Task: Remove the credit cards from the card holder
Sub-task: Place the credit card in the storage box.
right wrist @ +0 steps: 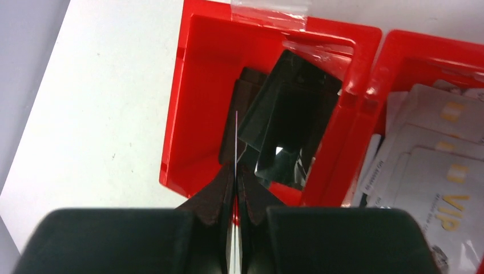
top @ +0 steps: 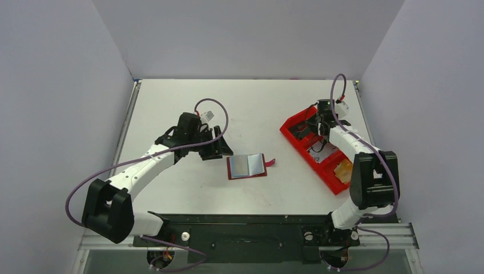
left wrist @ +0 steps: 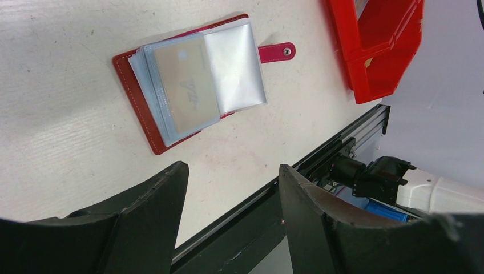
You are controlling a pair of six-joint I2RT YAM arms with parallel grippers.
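Note:
The dark-red card holder (top: pixel 246 166) lies open on the table in front of the arms, its clear sleeves fanned out and its snap strap to the right. In the left wrist view (left wrist: pixel 137 91) a pale card (left wrist: pixel 185 85) sits in the top sleeve. My left gripper (top: pixel 220 145) is open and empty, just left of and behind the holder, with its fingertips (left wrist: pixel 177 171) short of it. My right gripper (right wrist: pixel 236 171) is shut on a thin card (right wrist: pixel 236 137) seen edge-on, held over the far compartment of the red tray (right wrist: pixel 200 85).
The bright red tray (top: pixel 297 123) stands at the right, slanting toward the front. Its far compartment holds dark glossy cards (right wrist: pixel 291 125), and the one beside it holds several white VIP cards (right wrist: pixel 434 165). A tan item (top: pixel 342 169) lies in its near compartment. A black rail (left wrist: pixel 319 160) runs along the table's near edge.

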